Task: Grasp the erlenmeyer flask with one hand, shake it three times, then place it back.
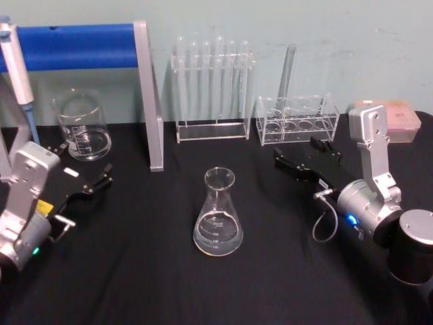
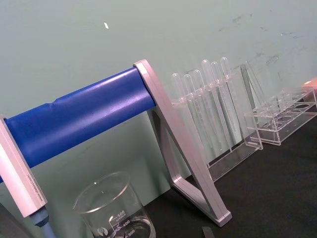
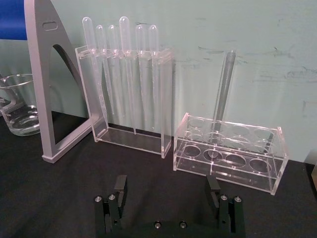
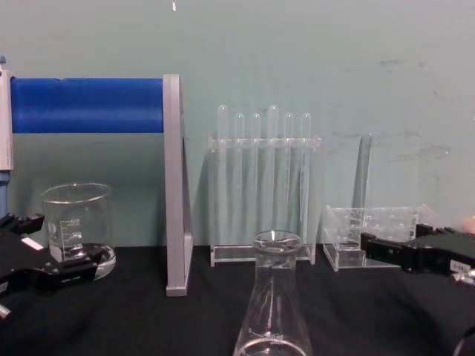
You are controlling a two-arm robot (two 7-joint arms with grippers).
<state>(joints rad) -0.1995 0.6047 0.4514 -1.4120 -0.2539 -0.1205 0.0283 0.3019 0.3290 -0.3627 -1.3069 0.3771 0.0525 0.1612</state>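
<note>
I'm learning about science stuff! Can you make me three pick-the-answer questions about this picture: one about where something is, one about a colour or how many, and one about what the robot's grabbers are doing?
1. Where does the erlenmeyer flask stand?
A. On the black table, between the two arms
B. Inside the beaker
C. In a gripper

2. What colour is the bar on the stand?
A. Red
B. Blue
C. Yellow

3. What is the right gripper doing?
A. Squeezing the flask
B. Holding a test tube
C. Open, holding nothing

Answers: 1 A, it sits upright on the cloth with nothing touching it. 2 B, the roll on the grey frame is blue. 3 C, the right wrist view shows its fingers wide apart and empty. The left gripper rests near the beaker.
</note>
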